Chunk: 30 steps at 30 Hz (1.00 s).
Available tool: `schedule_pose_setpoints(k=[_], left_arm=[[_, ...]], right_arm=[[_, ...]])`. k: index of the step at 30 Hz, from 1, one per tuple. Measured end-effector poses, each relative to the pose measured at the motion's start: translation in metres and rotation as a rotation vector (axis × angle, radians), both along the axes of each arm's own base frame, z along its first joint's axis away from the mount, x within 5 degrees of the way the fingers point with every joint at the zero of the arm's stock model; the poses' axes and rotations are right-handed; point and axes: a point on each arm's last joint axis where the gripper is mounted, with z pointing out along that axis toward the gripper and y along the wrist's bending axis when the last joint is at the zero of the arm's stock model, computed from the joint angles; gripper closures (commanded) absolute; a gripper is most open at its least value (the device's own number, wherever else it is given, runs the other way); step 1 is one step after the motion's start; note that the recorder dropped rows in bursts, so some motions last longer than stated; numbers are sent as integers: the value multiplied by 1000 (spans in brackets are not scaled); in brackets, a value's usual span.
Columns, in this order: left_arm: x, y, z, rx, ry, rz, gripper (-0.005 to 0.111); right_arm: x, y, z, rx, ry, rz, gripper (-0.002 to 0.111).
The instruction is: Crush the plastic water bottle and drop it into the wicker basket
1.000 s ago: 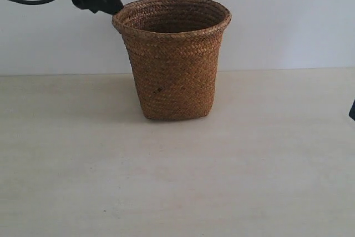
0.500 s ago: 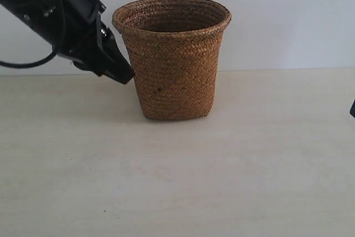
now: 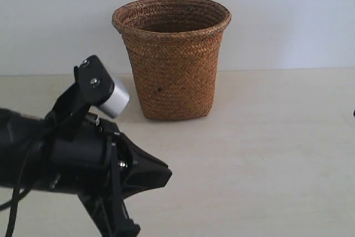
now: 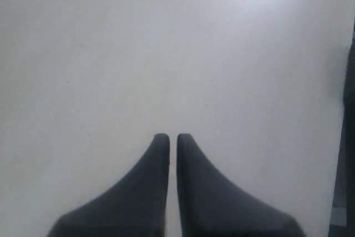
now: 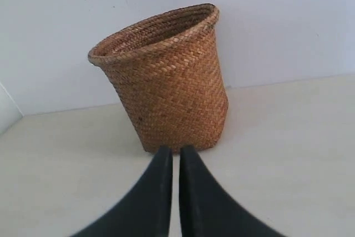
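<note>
Left arm (image 3: pixel 72 156) lower, before wicker basket (image 3: pixel 173 65)

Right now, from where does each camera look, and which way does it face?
Exterior view: off the arms, looking across the pale table at the brown woven wicker basket and white wall; left gripper in front.
Left wrist view: on that wrist, facing bare table; shut left gripper shows.
Right wrist view: on that wrist, facing the basket; shut right gripper shows.
Shared: the basket, in exterior and right wrist views.
</note>
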Motion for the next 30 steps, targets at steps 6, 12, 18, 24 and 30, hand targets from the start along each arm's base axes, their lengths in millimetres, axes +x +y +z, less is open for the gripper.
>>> schedule_pose_setpoints(k=[6,12,18,24,30], left_arm=[[-21,1,-12,-14,-54,23,103],[-34,-3,-1,-73,-104,-7,103],[-34,-3,7,-130,-123,27,103],[-35,-3,9,-155,-101,46,103],[-35,-3,9,-155,-100,46,103]], right_arm=[[-3,-9,-43,-4,-35,-71,107],[-5,-13,-46,-15,-158,-103,107],[-5,-13,-45,-23,-173,-100,107],[-5,-12,-47,-30,-156,-93,107],[-5,-12,-47,-27,-152,-93,107]])
